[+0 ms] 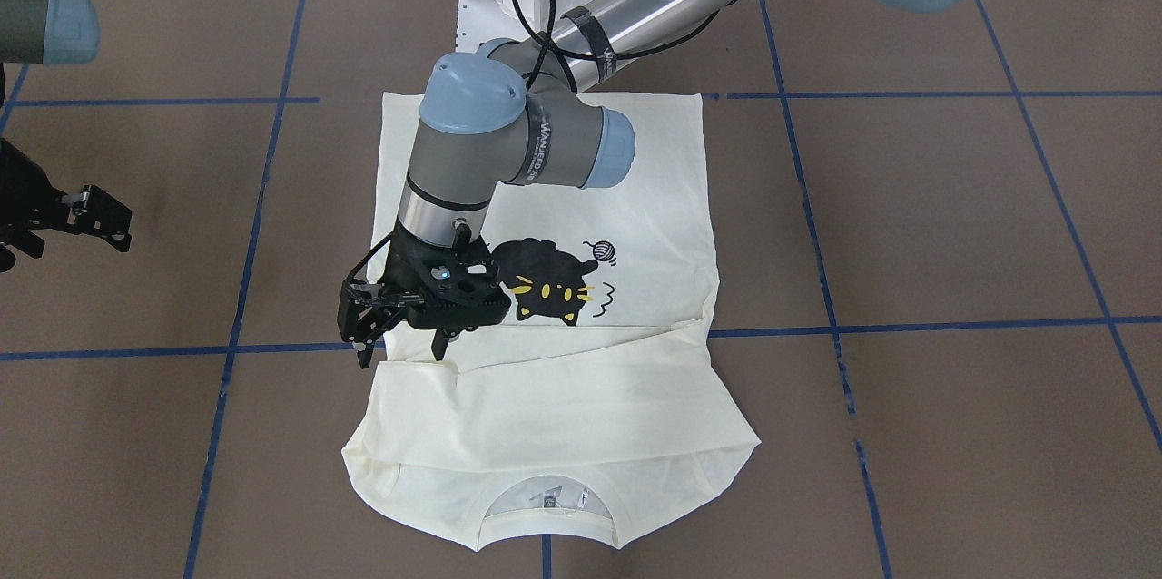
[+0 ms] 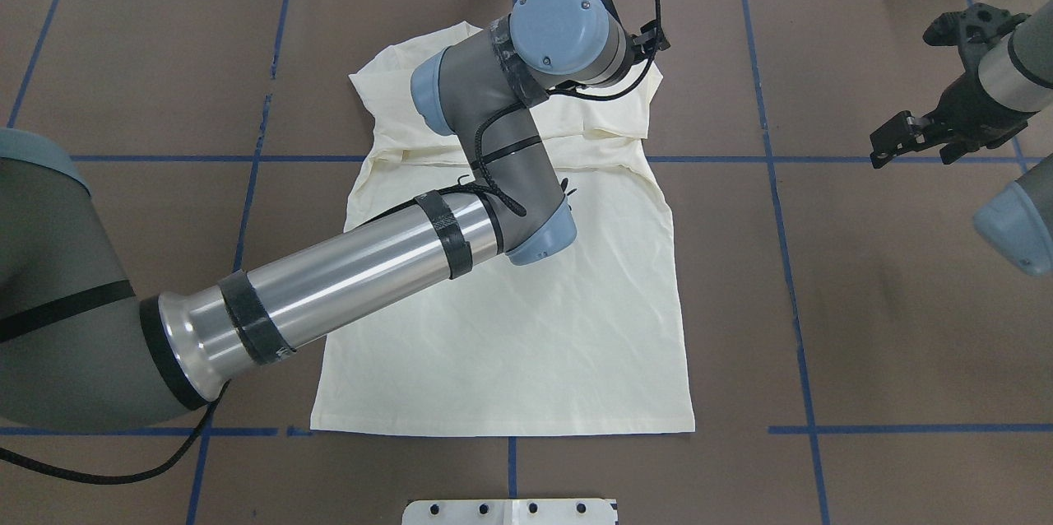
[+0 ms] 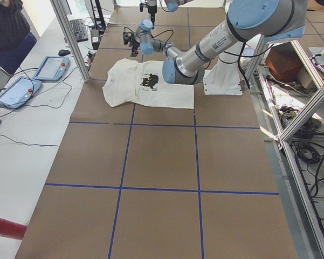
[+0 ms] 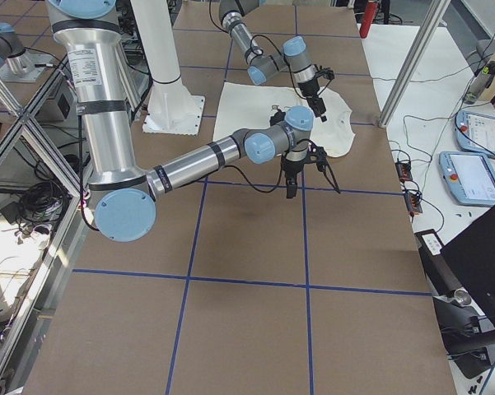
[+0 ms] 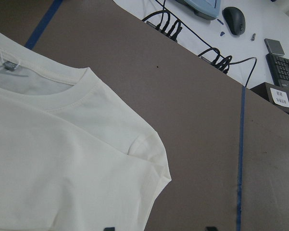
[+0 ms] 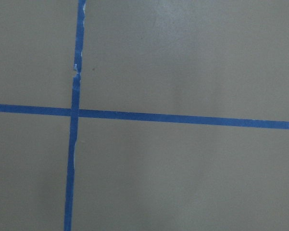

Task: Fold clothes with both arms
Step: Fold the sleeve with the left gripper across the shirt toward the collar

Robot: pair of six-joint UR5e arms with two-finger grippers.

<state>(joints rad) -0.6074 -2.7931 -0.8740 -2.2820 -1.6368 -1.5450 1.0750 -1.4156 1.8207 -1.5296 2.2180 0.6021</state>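
Flatly spread mid-way along the brown paper-covered table with blue tape grid, collar toward the operators' edge: cream long-sleeved T-shirt, black cat print with yellow eyes face up, sleeves folded across the body. Over its side edge beside the print, black two-finger left gripper, fingers wide, empty. Off toward the table's end, black right gripper, likewise spread. Neck label and wrist lettering too small to read.

The T-shirt lies on the table, the left gripper over its sleeve fold, the right gripper well apart.
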